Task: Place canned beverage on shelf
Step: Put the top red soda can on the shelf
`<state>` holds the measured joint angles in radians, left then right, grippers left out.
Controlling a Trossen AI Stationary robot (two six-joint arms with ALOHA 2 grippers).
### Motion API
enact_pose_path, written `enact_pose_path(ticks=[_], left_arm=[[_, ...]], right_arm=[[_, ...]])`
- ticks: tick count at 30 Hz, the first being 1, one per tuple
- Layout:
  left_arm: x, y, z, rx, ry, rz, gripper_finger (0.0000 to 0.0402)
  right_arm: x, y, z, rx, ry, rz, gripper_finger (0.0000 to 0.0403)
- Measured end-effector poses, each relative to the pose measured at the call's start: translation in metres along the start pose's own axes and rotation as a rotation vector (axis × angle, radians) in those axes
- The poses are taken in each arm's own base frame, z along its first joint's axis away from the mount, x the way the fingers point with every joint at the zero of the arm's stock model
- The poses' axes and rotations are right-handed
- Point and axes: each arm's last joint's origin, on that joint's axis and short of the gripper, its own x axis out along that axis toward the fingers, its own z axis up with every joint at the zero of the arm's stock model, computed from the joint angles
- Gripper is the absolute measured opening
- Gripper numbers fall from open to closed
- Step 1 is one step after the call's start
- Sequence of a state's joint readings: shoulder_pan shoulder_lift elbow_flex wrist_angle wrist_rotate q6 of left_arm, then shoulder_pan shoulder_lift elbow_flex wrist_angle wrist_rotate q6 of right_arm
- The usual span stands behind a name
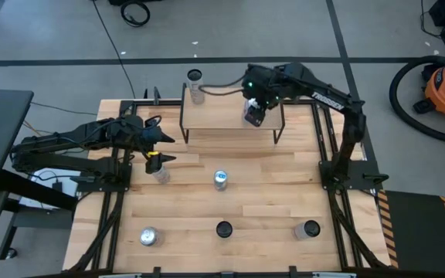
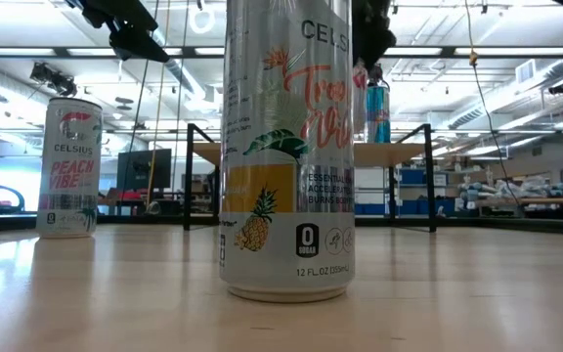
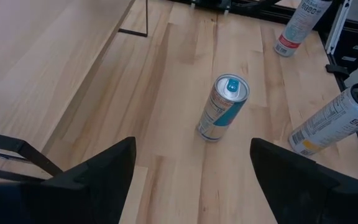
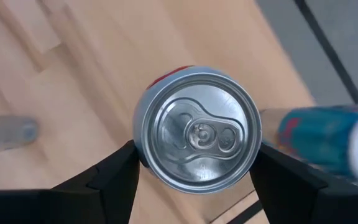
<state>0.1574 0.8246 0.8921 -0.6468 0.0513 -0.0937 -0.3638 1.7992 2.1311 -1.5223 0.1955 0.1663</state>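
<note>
The shelf, a light plank on thin black legs, stands at the table's far middle; it also shows in the low view. My right gripper is over the shelf's right part, shut on a silver-topped can. One can stands at the shelf's far left corner. My left gripper is open and empty at the table's left, above a can. Its wrist view looks toward a blue-tabbed can. My right gripper pinches the can's upper wall between its two fingers, one on each side just below the rim. The fingers come from above, pointing down. The can is upright; whether its bottom rests on the shelf top, I cannot tell.
The blue-tabbed can stands at the table's middle. Three more cans stand along the near edge; one fills the low view. Bare wood lies between them. Arm frames run along both sides.
</note>
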Motion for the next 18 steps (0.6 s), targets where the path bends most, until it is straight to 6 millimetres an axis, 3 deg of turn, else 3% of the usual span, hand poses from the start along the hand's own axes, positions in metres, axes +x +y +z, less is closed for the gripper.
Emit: enact_pose_path(ticks=[9, 18], left_arm=[[0.0, 0.0, 0.0, 0.009, -0.001, 0.0, 0.0318], [0.0, 0.0, 0.0, 0.012, -0.001, 0.0, 0.0318]], right_arm=[[0.006, -0.027, 0.013, -0.035, -0.083, -0.028, 0.0275], [0.009, -0.034, 0.02, -0.059, -0.13, -0.032, 0.0275]])
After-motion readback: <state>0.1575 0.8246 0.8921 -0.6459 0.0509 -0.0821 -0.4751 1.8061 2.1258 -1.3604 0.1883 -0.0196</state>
